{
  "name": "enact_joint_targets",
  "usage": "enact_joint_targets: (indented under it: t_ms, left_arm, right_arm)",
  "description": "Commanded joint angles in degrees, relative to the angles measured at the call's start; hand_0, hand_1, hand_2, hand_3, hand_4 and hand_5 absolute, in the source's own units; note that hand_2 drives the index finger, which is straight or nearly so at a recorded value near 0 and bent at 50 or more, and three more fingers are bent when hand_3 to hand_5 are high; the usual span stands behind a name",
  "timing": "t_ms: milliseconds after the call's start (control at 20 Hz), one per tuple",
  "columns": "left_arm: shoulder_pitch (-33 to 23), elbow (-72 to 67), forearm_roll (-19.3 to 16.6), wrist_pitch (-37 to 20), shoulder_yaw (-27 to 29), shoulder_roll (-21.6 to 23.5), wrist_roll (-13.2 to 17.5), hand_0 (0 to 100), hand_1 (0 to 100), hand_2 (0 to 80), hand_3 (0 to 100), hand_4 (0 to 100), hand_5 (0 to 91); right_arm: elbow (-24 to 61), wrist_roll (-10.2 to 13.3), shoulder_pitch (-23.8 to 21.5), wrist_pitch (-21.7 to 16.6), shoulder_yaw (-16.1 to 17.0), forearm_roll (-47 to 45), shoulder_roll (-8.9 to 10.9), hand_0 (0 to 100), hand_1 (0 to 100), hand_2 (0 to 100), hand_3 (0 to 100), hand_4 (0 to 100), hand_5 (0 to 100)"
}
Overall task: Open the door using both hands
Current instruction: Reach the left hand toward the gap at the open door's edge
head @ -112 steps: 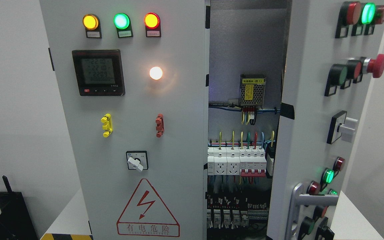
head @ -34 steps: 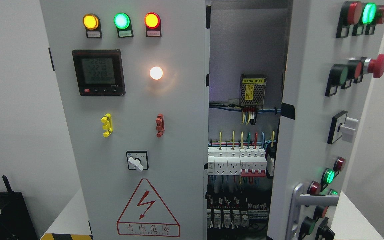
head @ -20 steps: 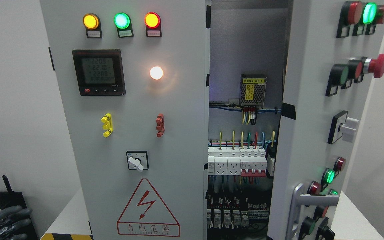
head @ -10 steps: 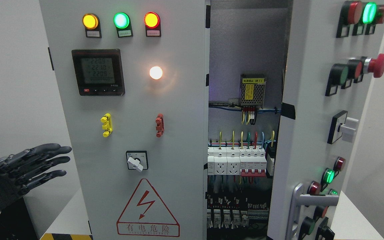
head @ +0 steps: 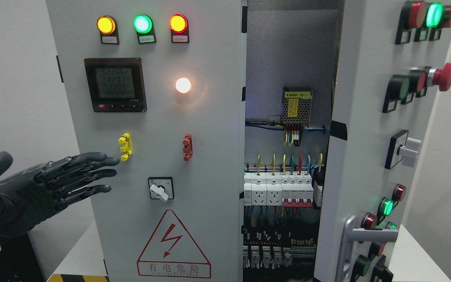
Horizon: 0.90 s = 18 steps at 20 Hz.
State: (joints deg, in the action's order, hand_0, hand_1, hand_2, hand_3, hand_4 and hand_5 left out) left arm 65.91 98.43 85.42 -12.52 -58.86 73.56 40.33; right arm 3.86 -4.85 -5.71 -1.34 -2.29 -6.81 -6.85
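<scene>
The right door stood part-open, swung toward the camera at 3 o'clock, its free edge about the frame's centre-right and its silver handle low at 5 o'clock. Its face carried pilot lamps, push-buttons, a red mushroom stop and a white selector. Through the gap the cabinet interior was exposed: a mesh-cased power supply above, a row of breakers with coloured wiring below.

The left door lay closed and flat to the camera, filling 9 to 12 o'clock. On it: three lamps at top, a digital meter, a lit white lamp, a yellow clip, a red clip, a rotary switch and a hazard triangle.

The left hand entered at 8 o'clock, fingers extended and spread, holding nothing. Its fingertips overlapped the left door's outer strip, just beside the yellow clip; whether they touched the panel could not be told. The right hand was out of frame.

Judged step: the reach phase, the left hand on approach, no grasp yet made. The door was only partly open, so the task seemed mid-way. The next move would call for a purchase on the right door's free edge or handle, then a swing outward about its hinge; the handle sat well apart from the hand, at 4 o'clock from it. Care needed near the live terminals.
</scene>
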Motion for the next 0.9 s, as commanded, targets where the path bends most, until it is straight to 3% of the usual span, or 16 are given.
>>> enact_joint_targets:
  t_ms: [0, 300, 601, 851]
  left_arm:
    - [14.66, 0.18, 2.38, -0.22, -30.15, -5.70, 0.01, 0, 0, 0.0, 0, 0, 0.0]
    - [29.08, -1.40, 13.62, 2.32, -40.37, -12.99, -0.34, 0, 0, 0.0, 0, 0, 0.0]
    - [29.01, -1.49, 14.43, 3.12, -37.39, -19.76, -1.04, 0, 0, 0.0, 0, 0, 0.0]
    - [29.79, -1.49, 15.91, 3.38, -34.93, -24.95, -4.56, 0, 0, 0.0, 0, 0, 0.0]
  right_arm:
    - [0.00, 0.02, 0.00, 0.03, 0.00, -0.05, 0.00, 38, 0, 0, 0, 0, 0]
    - [0.00, 0.02, 0.00, 0.03, 0.00, -0.05, 0.00, 38, 0, 0, 0, 0, 0]
    - [0.00, 0.02, 0.00, 0.03, 0.00, -0.05, 0.00, 38, 0, 0, 0, 0, 0]
    - [0.00, 0.02, 0.00, 0.03, 0.00, -0.05, 0.00, 38, 0, 0, 0, 0, 0]
